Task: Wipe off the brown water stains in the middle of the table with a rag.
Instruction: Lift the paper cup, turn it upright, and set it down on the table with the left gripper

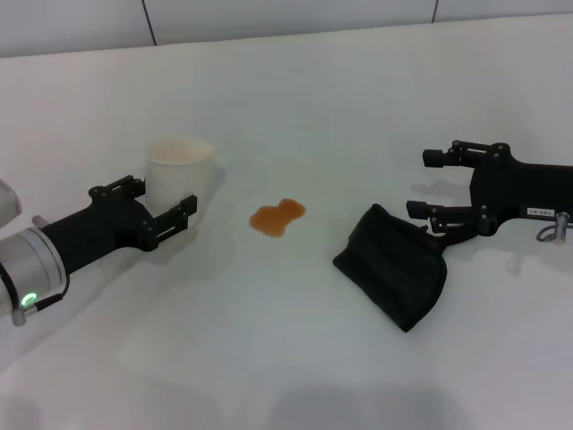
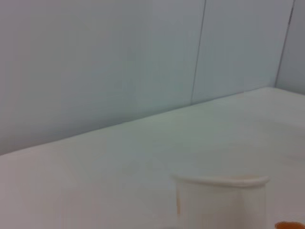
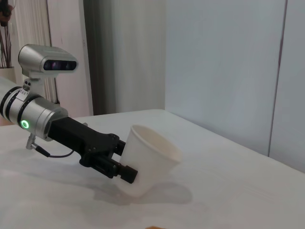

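The brown water stains point(image 1: 277, 216) form one small orange-brown blotch in the middle of the white table point(image 1: 295, 358); an edge of the blotch point(image 2: 288, 225) also shows in the left wrist view. The black rag point(image 1: 394, 264) lies bunched on the table to the right of the blotch. My right gripper point(image 1: 430, 184) stands open just beyond the rag's upper right edge, its lower finger close to the cloth, holding nothing. My left gripper point(image 1: 168, 193) is shut on a white paper cup point(image 1: 180, 168) left of the blotch. The right wrist view shows that cup point(image 3: 150, 160) tilted in the left gripper point(image 3: 126, 160).
A tiled wall point(image 1: 286, 18) runs along the table's far edge. The left wrist view shows the cup's rim point(image 2: 221, 180) close up, with the wall behind it. The left arm's silver forearm point(image 1: 27, 264) lies over the table's left side.
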Available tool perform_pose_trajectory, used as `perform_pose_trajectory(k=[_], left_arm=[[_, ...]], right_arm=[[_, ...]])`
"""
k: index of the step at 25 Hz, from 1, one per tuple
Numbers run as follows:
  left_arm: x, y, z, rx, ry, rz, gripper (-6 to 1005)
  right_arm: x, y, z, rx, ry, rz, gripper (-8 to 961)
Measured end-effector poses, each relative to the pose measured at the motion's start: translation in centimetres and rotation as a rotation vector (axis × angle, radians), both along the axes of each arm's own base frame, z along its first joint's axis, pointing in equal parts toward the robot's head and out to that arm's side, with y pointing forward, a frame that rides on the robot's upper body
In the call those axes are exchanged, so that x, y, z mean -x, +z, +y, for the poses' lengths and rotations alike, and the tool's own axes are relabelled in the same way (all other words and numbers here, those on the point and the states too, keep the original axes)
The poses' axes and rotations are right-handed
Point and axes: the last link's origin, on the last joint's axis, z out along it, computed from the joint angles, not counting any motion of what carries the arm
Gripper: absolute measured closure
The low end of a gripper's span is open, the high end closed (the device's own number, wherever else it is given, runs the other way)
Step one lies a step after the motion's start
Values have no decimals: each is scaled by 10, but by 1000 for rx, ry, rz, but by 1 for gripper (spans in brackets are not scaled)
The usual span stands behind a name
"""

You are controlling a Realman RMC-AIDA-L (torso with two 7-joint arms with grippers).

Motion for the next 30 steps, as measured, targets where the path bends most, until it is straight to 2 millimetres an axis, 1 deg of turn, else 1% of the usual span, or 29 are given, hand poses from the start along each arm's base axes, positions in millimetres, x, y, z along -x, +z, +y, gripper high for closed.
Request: perform_pose_trajectory(k=[13, 24, 30], left_arm=[[4, -3, -1, 16, 12, 28, 355], [3, -4, 0, 53, 40, 17, 345], [3, -4, 0, 57, 41, 26, 249]], right_arm=[[1, 0, 1, 0, 2, 0, 171], [1, 0, 1, 0, 2, 0, 170], [1, 0, 0, 1, 3, 2, 171]])
